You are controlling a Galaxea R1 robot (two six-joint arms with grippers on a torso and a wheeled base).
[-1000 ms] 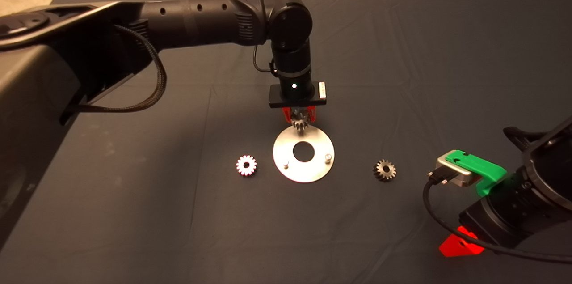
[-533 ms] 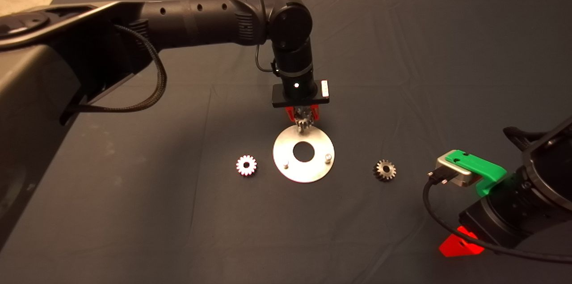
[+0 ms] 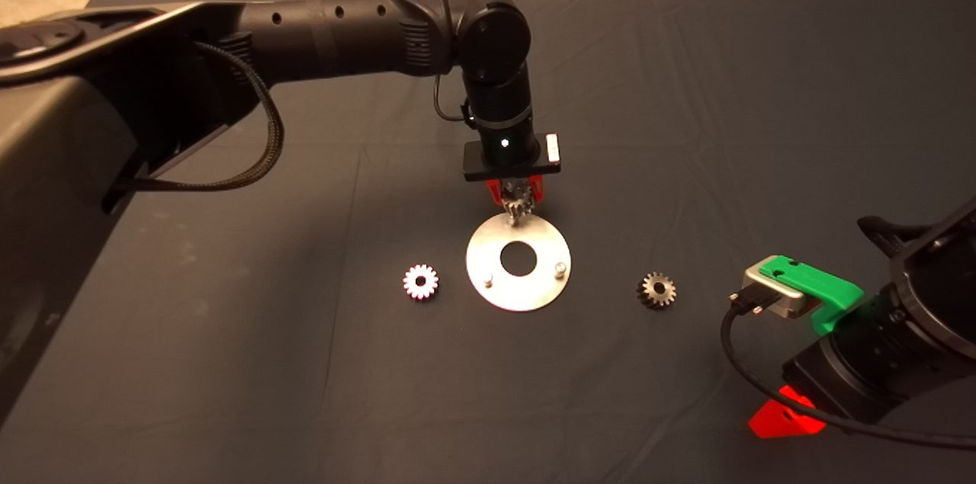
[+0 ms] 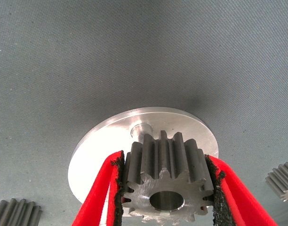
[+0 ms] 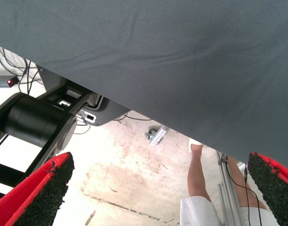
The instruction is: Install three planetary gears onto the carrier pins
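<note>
Head view showed, nearest, the right tool (image 3: pixel 785 417) parked at the lower right edge, its red fingers spread wide and empty. Farther in, two small silvery-grey toothed metal gears lay flat on the dark surface (image 3: pixel 229 362), one (image 3: pixel 420 282) left and one (image 3: pixel 656 290) right of the flat shiny round metal disc (image 3: pixel 518 293). Beyond, the left tool (image 3: pixel 518 200) pinched the third gear (image 4: pixel 168 179) over the far upright pin (image 4: pixel 142 129), having shifted slightly right within a second; by my judgement, alignment continued, none installed.
</note>
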